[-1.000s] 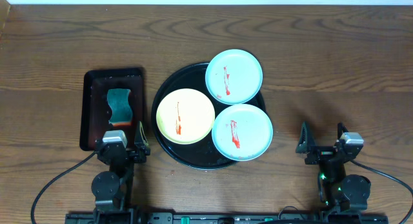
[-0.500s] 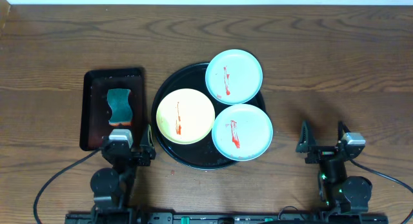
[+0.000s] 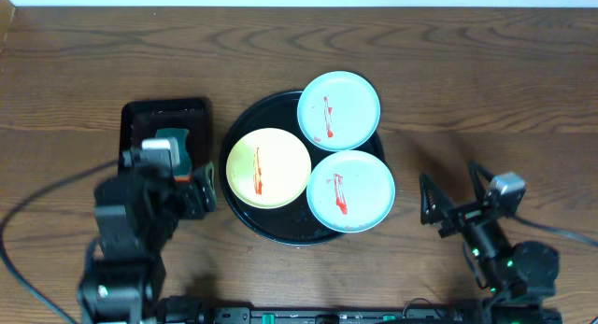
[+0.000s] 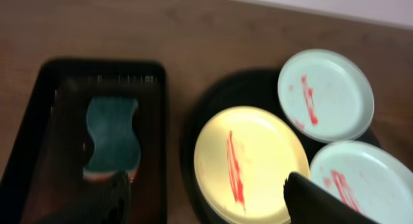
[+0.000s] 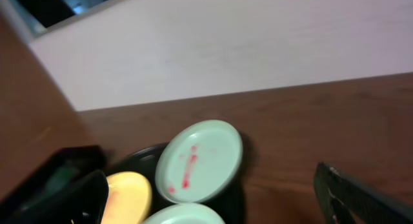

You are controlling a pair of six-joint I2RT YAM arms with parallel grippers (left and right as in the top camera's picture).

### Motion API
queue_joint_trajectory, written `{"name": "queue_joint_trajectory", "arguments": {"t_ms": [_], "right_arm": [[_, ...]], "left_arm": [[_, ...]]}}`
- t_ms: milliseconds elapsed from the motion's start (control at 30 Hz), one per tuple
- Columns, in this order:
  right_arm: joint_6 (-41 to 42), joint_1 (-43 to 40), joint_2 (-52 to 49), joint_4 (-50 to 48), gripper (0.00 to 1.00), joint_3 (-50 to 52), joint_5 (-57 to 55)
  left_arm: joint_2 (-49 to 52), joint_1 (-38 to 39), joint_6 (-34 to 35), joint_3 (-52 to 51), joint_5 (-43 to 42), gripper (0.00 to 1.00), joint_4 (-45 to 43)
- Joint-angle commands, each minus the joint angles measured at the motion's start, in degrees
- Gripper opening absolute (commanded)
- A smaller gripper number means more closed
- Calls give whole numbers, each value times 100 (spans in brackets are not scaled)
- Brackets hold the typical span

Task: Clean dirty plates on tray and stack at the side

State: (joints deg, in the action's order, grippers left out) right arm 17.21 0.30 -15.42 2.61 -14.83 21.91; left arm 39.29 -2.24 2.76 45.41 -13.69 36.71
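While three sauce-streaked plates are carried on the round black tray point(image 3: 239, 130) at mid-bench point(image 3: 486, 63), the yellow plate point(image 3: 269, 168) is seen at its left, the upper blue-green plate point(image 3: 338, 110) over its far rim, and the lower blue-green plate point(image 3: 350, 190) at its right. The left fingers point(image 4: 103, 201) are spread wide near the rectangular tray point(image 3: 131, 119), where a teal sponge point(image 4: 113, 135) lies. The right fingers point(image 3: 430, 201) are likewise spread, well apart from the round tray.
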Motion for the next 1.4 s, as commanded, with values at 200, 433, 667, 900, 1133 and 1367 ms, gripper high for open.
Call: {"name": "queue_joint_trajectory", "arguments": {"t_ms": [200, 433, 667, 900, 1133, 1367], "right_arm": [[-83, 57, -2511, 1644, 99, -2518, 1054], [-1209, 57, -4489, 4194, 99, -4756, 1239], [-1707, 55, -5687, 4719, 99, -5711, 1480], [-1290, 667, -6424, 4299, 99, -5775, 1287], [-826, 1965, -7394, 4719, 99, -6634, -131], [-393, 2802, -9042, 5480, 99, -7973, -577]], "left_arm": [[2133, -26, -367, 2662, -68, 77, 2194], [3174, -24, -363, 3563, -68, 76, 2988], [3499, -24, -358, 3560, -70, 76, 2988], [3541, -24, -358, 3560, -68, 77, 2896], [3541, -26, -358, 3560, 173, 77, 2885], [3580, -271, 592, 3560, 1360, 77, 2916]]}}
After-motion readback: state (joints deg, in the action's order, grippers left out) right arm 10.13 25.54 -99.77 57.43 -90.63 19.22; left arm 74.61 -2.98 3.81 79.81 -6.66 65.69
